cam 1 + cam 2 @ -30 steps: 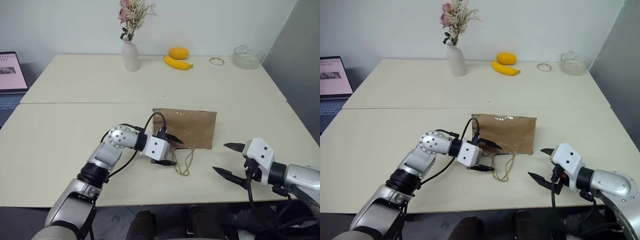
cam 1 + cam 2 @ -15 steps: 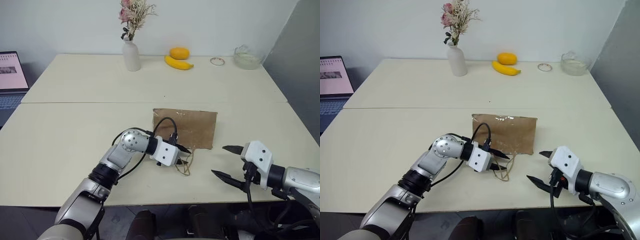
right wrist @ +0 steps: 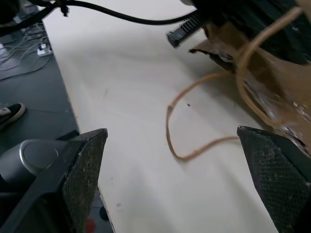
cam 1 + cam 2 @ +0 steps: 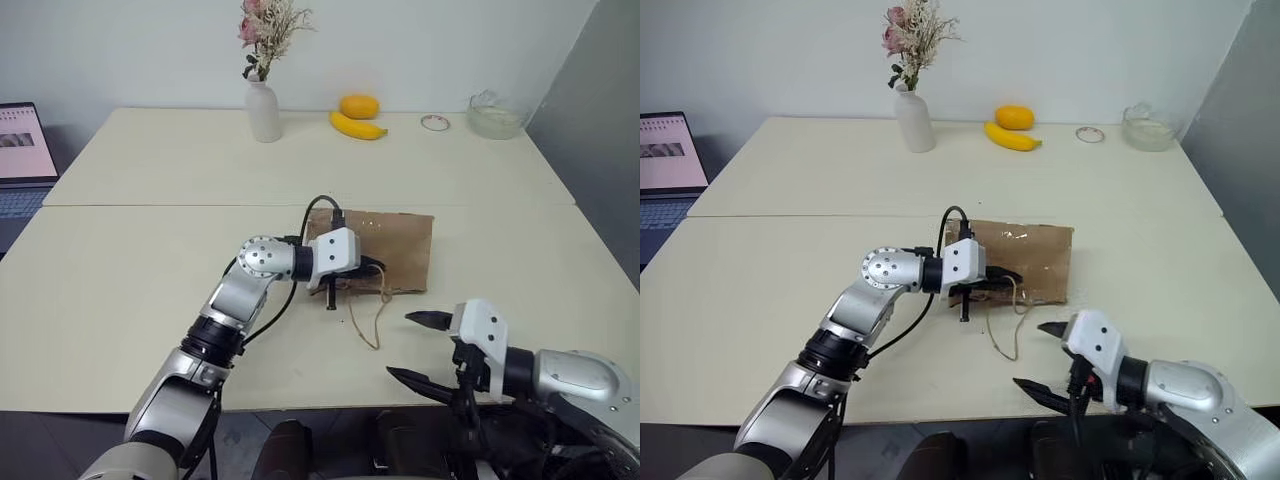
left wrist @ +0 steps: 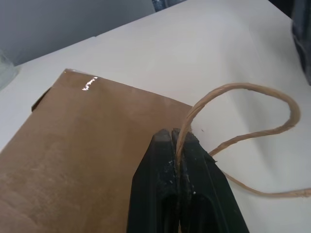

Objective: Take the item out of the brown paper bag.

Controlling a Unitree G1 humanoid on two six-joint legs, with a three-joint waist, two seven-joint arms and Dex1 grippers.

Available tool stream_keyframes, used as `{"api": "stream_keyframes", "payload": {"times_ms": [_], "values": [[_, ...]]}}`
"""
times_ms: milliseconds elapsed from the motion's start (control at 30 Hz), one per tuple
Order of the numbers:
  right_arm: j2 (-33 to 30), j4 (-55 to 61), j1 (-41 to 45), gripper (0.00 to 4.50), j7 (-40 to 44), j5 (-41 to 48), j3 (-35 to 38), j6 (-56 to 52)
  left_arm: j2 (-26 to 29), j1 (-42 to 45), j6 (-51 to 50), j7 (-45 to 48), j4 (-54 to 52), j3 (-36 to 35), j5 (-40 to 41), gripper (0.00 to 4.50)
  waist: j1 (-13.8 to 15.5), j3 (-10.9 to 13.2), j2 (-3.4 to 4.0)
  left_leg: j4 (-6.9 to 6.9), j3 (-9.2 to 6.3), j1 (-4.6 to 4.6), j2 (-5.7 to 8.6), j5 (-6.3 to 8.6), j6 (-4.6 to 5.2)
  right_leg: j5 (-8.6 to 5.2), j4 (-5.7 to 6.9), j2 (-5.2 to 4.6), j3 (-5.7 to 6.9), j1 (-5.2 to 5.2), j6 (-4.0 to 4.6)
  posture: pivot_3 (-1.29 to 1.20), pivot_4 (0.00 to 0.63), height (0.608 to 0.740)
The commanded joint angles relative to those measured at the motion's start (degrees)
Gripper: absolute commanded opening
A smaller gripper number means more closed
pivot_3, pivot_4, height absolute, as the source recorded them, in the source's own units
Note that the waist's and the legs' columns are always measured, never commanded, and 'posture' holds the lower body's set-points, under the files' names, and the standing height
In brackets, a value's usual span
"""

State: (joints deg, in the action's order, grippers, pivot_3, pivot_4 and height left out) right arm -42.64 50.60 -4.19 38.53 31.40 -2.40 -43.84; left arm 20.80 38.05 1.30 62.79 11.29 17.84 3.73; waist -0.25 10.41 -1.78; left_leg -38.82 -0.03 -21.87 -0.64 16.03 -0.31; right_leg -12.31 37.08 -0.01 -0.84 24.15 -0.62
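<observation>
The brown paper bag [image 4: 395, 245] lies flat in the middle of the table. My left gripper [image 4: 374, 268] is over the bag's near edge, shut on one thin tan handle [image 5: 233, 90]. The twine runs out from between the black fingertips [image 5: 164, 141]. A second handle loop [image 4: 369, 322] trails on the table toward me. My right gripper [image 4: 400, 345] hovers open near the table's front edge. It is just right of that loose loop and touches nothing. The item is hidden.
At the back of the table stand a white vase with dried flowers [image 4: 262, 110], a banana [image 4: 356, 126], an orange fruit [image 4: 358, 105], a small ring [image 4: 433, 122] and a glass bowl [image 4: 493, 115]. A laptop [image 4: 20, 150] sits far left.
My left gripper closed on the bag's handle and rose toward the bag, pulling the loop up. My right gripper shifted left toward the loose handle, still open.
</observation>
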Motion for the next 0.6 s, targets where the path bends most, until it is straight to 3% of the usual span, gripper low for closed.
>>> {"api": "stream_keyframes", "payload": {"times_ms": [33, 267, 400, 600], "values": [[2.08, -1.84, 4.44, 4.50, -0.79, -0.61, -4.65, -0.17, -0.48, 1.98, 0.01, -1.24, -1.06, -1.09, 0.37, 0.03, 0.01, 0.00, 0.00, 0.00, 0.00, -0.01, 0.01, 0.00, 0.00, 0.00, 0.00, 0.00, 0.00, 0.00, 0.00, 0.00, 0.150, 0.740], [8.53, -13.68, 12.46, 4.50, 0.21, -6.29, -15.07, 3.17, -0.30, 2.72, 0.59, -2.52, -0.78, -1.42, 0.24, 0.03, -0.07, 0.00, 0.00, 0.01, 0.02, -0.03, -0.03, 0.00, 0.00, -0.01, -0.01, 0.04, 0.01, 0.02, 0.01, 0.00, 0.150, 0.740], [11.06, -19.67, 14.68, 3.57, -0.05, -10.58, -18.75, 6.05, 0.20, 2.74, 0.57, -3.45, -1.12, -1.92, 0.22, 0.00, -0.04, 0.00, 0.00, 0.00, -0.01, -0.02, 0.00, 0.00, 0.00, 0.00, 0.00, 0.00, -0.02, 0.03, 0.01, 0.00, 0.150, 0.740], [9.90, -24.89, 14.78, 1.47, -0.52, -18.42, -22.51, 9.71, -0.09, 3.70, -0.42, -5.70, -0.93, -2.99, 0.51, 0.00, -0.04, 0.00, 0.00, 0.01, -0.01, -0.02, -0.01, 0.00, 0.00, 0.00, 0.01, 0.00, -0.02, 0.03, 0.01, 0.00, 0.150, 0.740]]}}
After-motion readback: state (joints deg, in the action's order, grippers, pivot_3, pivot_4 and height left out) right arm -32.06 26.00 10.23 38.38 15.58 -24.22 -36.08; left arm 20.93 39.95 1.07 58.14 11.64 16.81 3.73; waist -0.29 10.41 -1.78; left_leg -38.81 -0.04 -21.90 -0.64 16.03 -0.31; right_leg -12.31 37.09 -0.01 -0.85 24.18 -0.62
